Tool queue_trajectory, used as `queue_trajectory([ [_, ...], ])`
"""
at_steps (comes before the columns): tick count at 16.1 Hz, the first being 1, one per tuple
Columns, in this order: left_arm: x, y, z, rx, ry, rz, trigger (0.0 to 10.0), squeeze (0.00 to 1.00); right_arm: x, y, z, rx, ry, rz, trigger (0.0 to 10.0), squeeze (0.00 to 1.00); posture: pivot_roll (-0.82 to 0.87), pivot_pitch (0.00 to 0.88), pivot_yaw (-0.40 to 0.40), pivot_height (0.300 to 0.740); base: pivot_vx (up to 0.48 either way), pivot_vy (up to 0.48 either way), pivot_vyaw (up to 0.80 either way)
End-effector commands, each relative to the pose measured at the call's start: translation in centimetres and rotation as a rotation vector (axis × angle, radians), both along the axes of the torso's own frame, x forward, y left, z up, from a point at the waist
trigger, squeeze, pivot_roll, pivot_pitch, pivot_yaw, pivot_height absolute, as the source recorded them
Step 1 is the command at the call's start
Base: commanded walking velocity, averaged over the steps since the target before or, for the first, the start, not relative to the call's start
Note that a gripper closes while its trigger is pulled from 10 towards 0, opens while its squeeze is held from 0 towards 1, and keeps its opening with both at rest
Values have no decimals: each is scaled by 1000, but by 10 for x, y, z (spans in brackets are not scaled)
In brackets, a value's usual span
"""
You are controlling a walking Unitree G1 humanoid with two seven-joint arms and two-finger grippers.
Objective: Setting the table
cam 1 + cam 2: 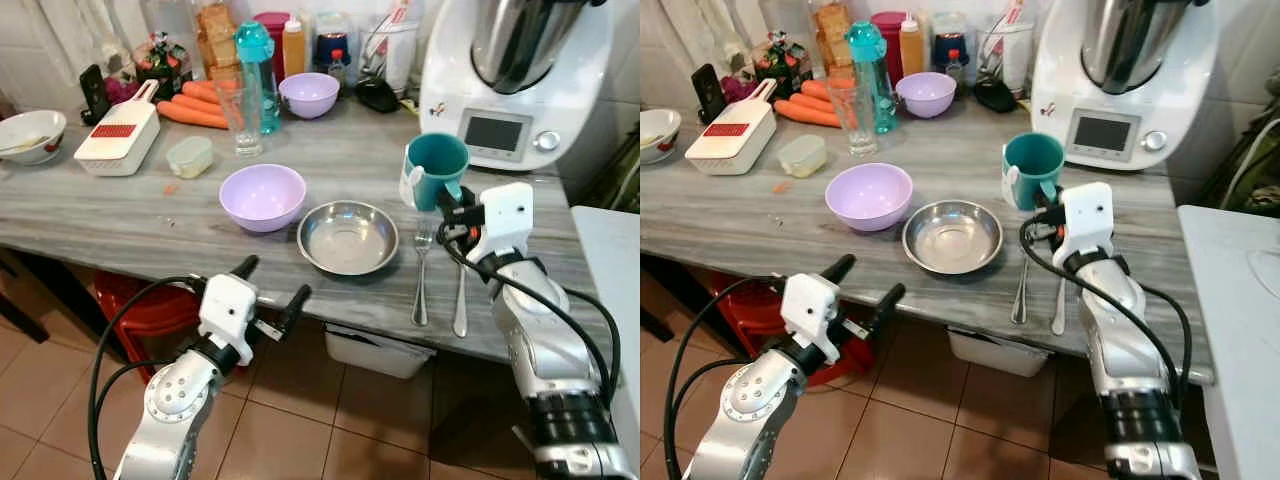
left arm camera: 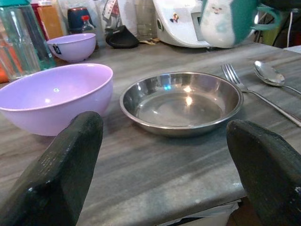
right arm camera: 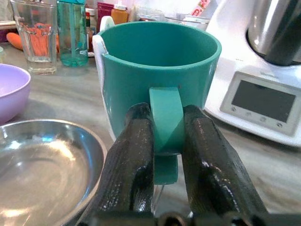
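My right gripper (image 1: 450, 203) is shut on the handle of a teal mug (image 1: 436, 170), held upright just above the counter, behind the fork (image 1: 421, 270) and spoon (image 1: 460, 290). In the right wrist view both black fingers (image 3: 136, 160) pinch the mug handle (image 3: 165, 122). A steel plate (image 1: 348, 237) lies left of the fork, with a lilac bowl (image 1: 262, 196) beside it. My left gripper (image 1: 272, 285) hangs open just in front of the counter's front edge, level with the plate (image 2: 181, 101) and pointing at it.
A white kitchen machine (image 1: 520, 70) stands right behind the mug. Further back are a second lilac bowl (image 1: 309, 94), a glass (image 1: 240, 120), a teal bottle (image 1: 257, 70), carrots (image 1: 190, 108), a white grater (image 1: 118, 138) and a small lidded tub (image 1: 189, 156). A red stool (image 1: 140, 300) sits under the counter.
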State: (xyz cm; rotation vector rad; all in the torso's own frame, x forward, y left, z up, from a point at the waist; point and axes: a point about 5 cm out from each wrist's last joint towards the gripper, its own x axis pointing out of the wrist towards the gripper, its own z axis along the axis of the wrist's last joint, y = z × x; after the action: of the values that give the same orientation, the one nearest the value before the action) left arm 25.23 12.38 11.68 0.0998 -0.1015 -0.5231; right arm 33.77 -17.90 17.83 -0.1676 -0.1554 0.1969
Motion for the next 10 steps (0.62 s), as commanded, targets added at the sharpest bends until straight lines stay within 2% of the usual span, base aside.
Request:
queue_trajectory([
  [1,-4,-3,3,18,-4,-19,10000,0,11,-2,8,-23,-31,-1,10000,0,-38,134,20,740,0,0,0],
  [4,-11,-2,6,31,-1,-26,10000,0,33,-5,19,-25,-54,-12,10000,0,-10,170,27,740,0,0,0],
  [10,-12,1,12,45,3,-12,10000,0,51,3,21,17,-43,43,10000,0,33,195,40,740,0,0,0],
])
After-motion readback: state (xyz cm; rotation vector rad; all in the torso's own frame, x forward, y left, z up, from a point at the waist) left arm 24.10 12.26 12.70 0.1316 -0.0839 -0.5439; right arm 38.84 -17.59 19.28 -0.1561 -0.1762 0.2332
